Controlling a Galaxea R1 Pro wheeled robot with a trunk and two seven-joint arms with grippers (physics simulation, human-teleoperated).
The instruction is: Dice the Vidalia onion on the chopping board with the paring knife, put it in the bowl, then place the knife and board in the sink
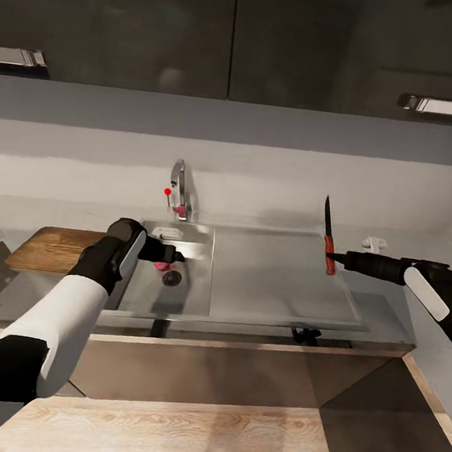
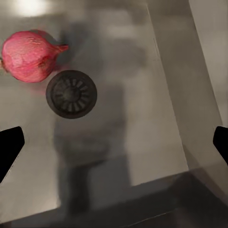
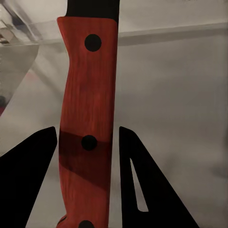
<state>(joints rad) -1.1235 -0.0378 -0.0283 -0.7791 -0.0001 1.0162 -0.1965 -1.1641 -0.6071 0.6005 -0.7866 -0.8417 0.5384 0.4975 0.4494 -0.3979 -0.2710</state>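
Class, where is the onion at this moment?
The onion lies on the floor of the sink, right beside the round drain; the left wrist view shows it off to one side of the open left gripper above the basin.

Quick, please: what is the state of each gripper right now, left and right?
Left gripper: open, holding nothing, above the sink and the onion.
Right gripper: closed on the paring knife, blade up.

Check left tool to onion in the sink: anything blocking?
Nothing visible does. The left tool hangs open over the sink floor; the onion lies bare beside the drain, off to one side of the fingers, with no object between.
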